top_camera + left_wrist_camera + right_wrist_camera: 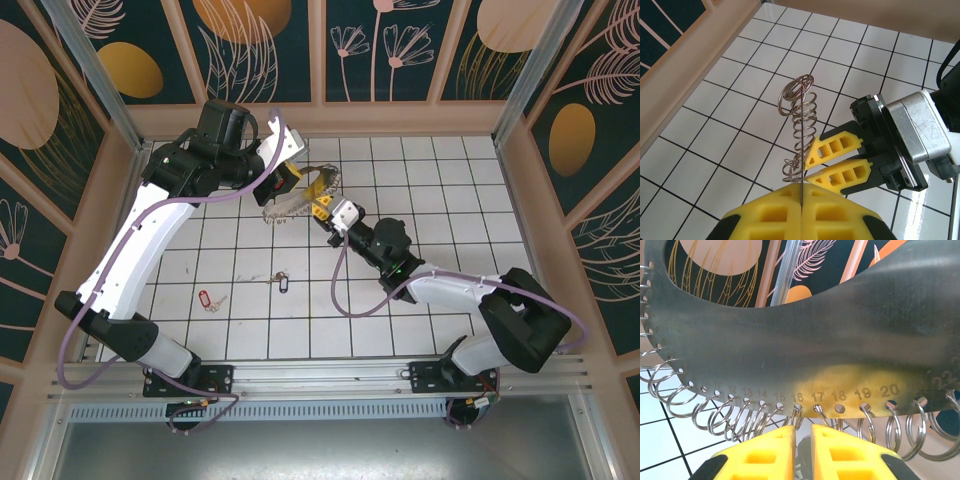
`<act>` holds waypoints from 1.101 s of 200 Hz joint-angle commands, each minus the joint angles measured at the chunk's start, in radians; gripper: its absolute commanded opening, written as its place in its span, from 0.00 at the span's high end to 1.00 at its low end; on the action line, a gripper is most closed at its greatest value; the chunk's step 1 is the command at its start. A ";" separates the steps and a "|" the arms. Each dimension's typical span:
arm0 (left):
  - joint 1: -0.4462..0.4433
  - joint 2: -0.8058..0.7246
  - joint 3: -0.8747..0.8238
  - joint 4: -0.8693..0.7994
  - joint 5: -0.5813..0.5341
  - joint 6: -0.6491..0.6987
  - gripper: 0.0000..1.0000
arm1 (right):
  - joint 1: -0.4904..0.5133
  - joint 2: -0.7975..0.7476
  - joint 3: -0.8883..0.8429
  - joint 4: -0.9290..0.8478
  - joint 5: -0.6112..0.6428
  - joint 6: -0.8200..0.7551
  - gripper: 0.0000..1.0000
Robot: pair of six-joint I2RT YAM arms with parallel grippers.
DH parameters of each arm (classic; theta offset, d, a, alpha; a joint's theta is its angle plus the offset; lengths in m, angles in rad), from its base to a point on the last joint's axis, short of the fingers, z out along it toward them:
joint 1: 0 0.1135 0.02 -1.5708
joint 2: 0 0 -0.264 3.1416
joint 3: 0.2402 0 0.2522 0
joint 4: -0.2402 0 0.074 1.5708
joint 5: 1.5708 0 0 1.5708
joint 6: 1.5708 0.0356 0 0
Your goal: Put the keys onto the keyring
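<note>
The keyring (290,207) is a thin grey metal plate with numbered holes and a fringe of split rings, held above the tiles at the back. My left gripper (308,188) is shut on the plate's edge; in the left wrist view its jaws (802,192) pinch the plate edge-on, with the rings (801,120) coiled past them. My right gripper (322,212) stands just under the plate (815,340), jaws (802,432) a narrow gap apart below holes 16 and 17, tips (810,169) against the plate. Two keys lie on the table, one blue-tagged (282,282) and one red-tagged (207,299).
White tiled table (450,200) walled by wooden panels at the back and sides. Purple cables (345,290) loop from both arms. Both arms reach to the back centre, and the keys lie well in front of them.
</note>
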State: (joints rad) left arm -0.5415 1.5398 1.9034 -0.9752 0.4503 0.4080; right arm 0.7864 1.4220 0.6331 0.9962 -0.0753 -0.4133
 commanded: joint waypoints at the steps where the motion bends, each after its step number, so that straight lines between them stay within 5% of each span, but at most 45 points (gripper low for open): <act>1: 0.002 -0.016 -0.002 0.021 0.025 0.004 1.00 | 0.004 0.007 0.040 0.031 -0.003 -0.008 0.83; 168: 0.002 -0.016 -0.004 0.018 0.018 0.008 1.00 | 0.005 0.010 0.052 0.009 -0.041 -0.015 0.79; 220: 0.002 -0.019 -0.005 0.019 0.019 0.008 1.00 | 0.005 0.030 0.063 0.001 0.032 -0.021 0.86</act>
State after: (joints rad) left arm -0.5404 1.5398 1.9034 -0.9722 0.4370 0.4080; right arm 0.7872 1.4361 0.6563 0.9794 -0.0841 -0.4221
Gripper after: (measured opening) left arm 0.049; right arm 0.154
